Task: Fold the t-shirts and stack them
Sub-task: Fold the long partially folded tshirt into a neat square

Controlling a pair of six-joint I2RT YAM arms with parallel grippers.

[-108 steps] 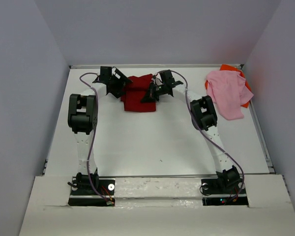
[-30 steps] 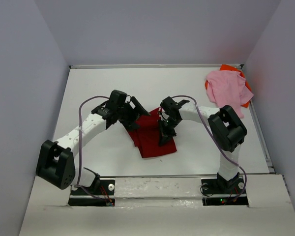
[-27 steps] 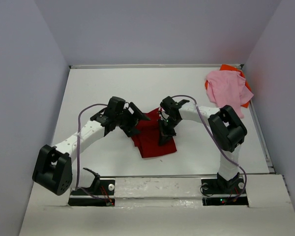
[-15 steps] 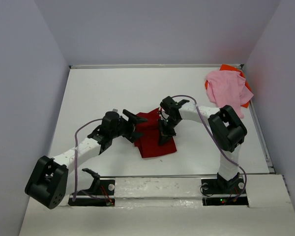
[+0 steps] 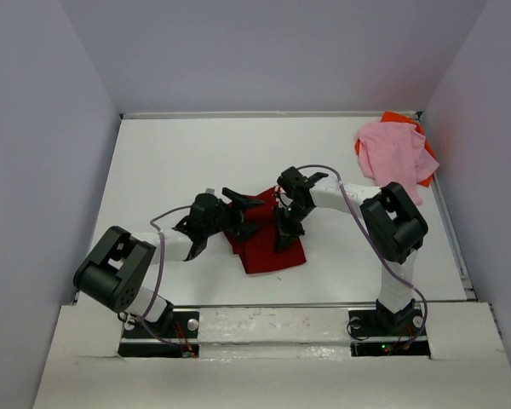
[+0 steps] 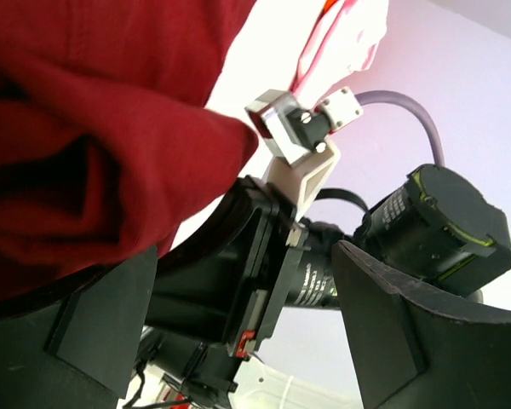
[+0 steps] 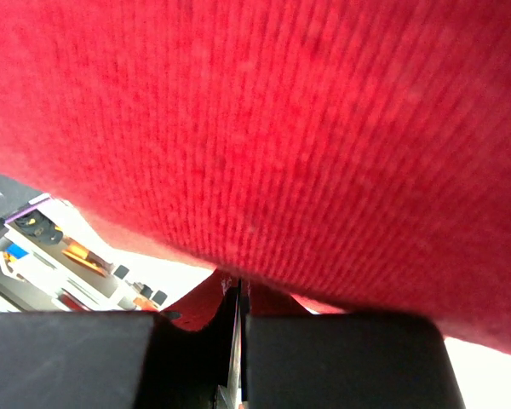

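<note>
The dark red t-shirt lies folded on the white table, near the middle front. My left gripper is open at the shirt's left edge, a thick red fold just above its wide-apart fingers. My right gripper is shut on the right side of the dark red t-shirt, whose cloth fills the right wrist view and bunches at the closed fingertips. The light pink t-shirt lies crumpled at the far right on top of the bright orange t-shirt.
Grey walls close in the table on the left, back and right. A raised white ledge with both arm bases runs along the near edge. The right arm's wrist shows between my left fingers, very close.
My left arm has drawn back, its elbow swinging to the near left, and its gripper stays open at the shirt's left edge. The right gripper and dark red shirt have moved toward the near edge.
</note>
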